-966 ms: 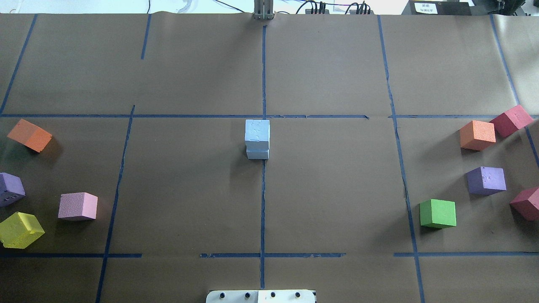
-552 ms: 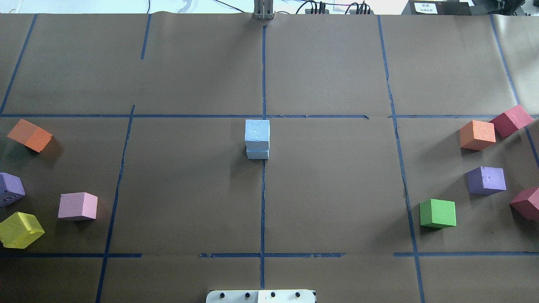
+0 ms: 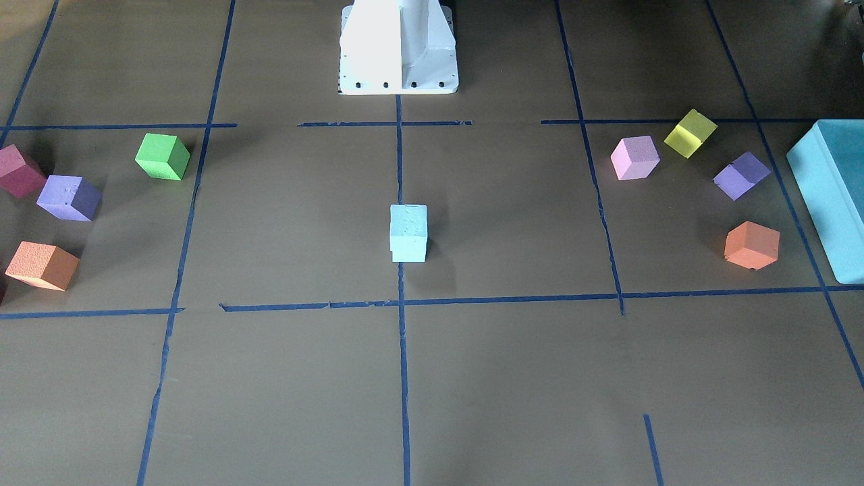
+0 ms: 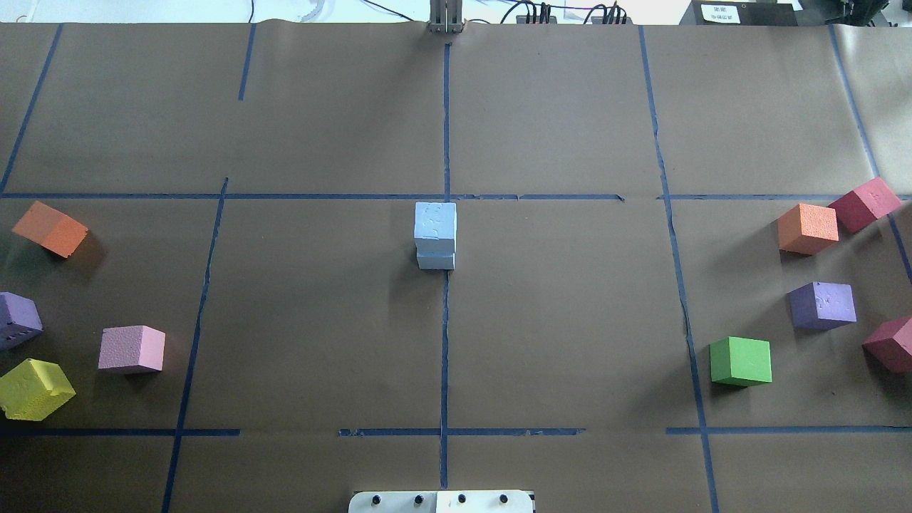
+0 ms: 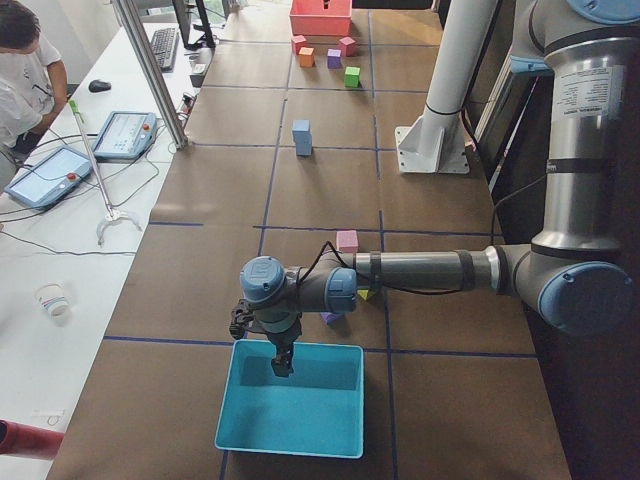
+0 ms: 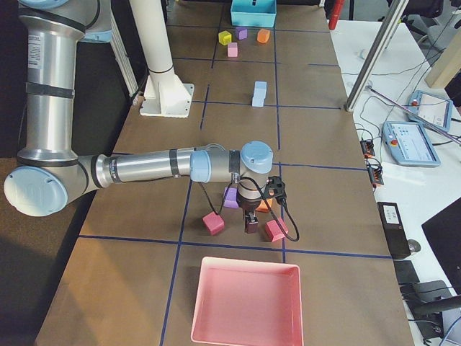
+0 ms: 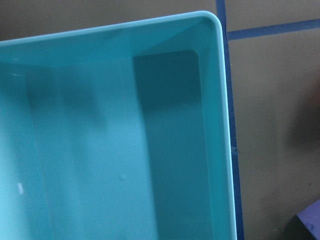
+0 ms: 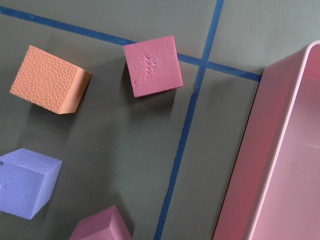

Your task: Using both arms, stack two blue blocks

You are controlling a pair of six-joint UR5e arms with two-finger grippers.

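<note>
Blue blocks [image 4: 435, 235] stand stacked, one atop the other, mid-surface [image 4: 570, 320] on the centre tape line [image 4: 444, 342]. Left tool [image 5: 283, 362] hangs over the teal box [image 5: 300, 425] at 9 o'clock, right tool [image 6: 251, 223] above coloured cubes [image 6: 274, 230] at 3 o'clock (both grips empty, whether open or closed unclear). An arm swinging back through centre could topple the light foam tower.

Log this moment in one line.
blue blocks: stacked at table centre, untouched | left gripper: over teal box, empty, open or closed unclear | right gripper: by pink tray, empty, open or closed unclear
</note>
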